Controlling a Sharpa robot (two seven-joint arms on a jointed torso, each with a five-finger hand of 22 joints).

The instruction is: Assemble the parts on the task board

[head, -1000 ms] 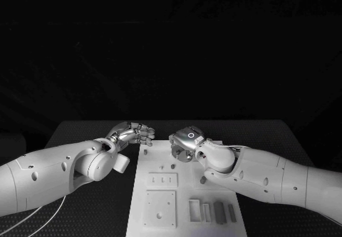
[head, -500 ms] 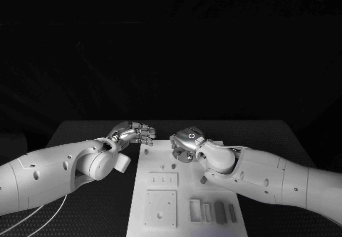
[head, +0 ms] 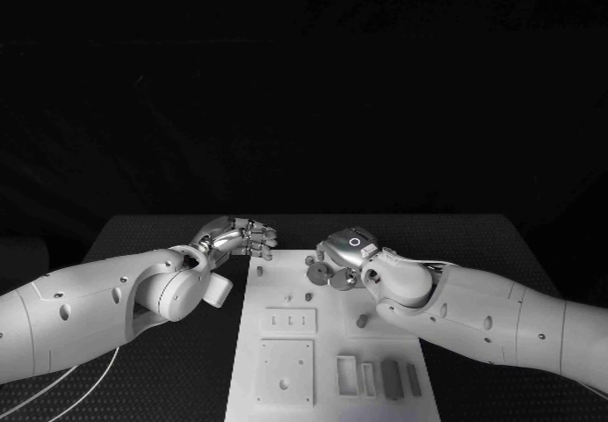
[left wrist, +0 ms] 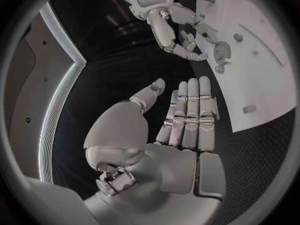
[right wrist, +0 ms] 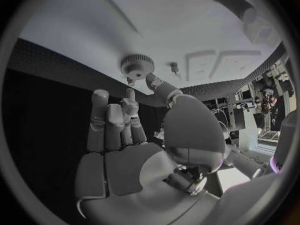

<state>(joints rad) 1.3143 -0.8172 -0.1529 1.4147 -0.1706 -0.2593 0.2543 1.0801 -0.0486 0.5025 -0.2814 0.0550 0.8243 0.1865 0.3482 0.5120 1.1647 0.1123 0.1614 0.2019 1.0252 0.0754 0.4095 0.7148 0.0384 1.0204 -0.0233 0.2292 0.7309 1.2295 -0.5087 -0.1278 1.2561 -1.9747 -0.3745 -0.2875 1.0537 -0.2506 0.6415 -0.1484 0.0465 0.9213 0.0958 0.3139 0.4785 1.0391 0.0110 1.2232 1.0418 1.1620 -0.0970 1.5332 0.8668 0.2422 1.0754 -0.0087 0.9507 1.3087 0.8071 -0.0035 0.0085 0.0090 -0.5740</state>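
left hand (head: pixel 241 237): empty, fingers straight | right hand (head: pixel 340 255): empty, fingers apart, over task board (head: pixel 285 352)

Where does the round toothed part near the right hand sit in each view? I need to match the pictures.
Head view: the round toothed part lies on the task board, at its far end beside the right hand.
Left wrist view: the round toothed part lies on the board, close to the right hand's fingertips.
Right wrist view: the round toothed part sits just past the thumb tip.
Shared landmark: the white task board.
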